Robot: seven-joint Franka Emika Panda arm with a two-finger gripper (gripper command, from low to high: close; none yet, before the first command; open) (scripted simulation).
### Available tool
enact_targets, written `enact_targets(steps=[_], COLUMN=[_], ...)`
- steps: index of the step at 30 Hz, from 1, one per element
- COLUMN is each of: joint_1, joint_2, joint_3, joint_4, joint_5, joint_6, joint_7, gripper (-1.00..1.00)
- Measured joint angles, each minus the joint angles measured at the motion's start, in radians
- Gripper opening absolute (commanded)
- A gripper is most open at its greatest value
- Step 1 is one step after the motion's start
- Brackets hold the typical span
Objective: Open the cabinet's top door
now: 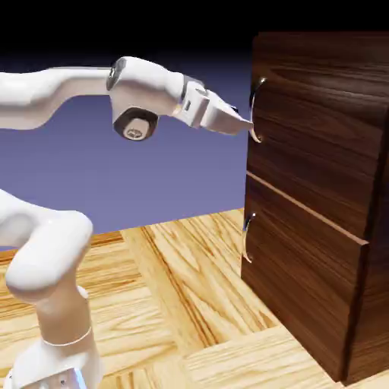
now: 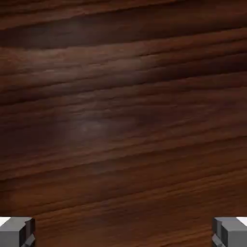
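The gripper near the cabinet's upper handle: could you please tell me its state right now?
Gripper: open, fingertips wide apart, nothing visible between them but the cabinet's wood grain beyond.

We see a pale wood-grain floor [image 1: 171,304], laid in angled blocks; the dark brown cabinet [image 1: 304,190] stands on it.

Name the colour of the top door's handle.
Silver, seen best in the exterior view.
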Motion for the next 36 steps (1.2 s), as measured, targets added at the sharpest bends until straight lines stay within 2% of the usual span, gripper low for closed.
enact_targets(steps=[24, 26, 30, 31, 33, 36], joint_1=[-0.498, -0.505, -0.649, -0.665, -0.665, -0.578], joint_2=[-0.434, -0.44, -0.416, -0.413, -0.413, -0.429], joint_3=[0.505, 0.512, 0.554, 0.559, 0.559, 0.498], joint_4=[0.153, 0.155, 0.266, 0.279, 0.279, 0.171], joint_5=[1.044, 1.058, 1.13, 1.138, 1.138, 1.158], joint_6=[-0.174, -0.177, -0.205, -0.208, -0.208, -0.305], joint_7=[-0.473, -0.479, -0.504, -0.507, -0.507, -0.575], gripper=[1.0, 1.0, 1.0, -1.0, -1.0, -1.0])
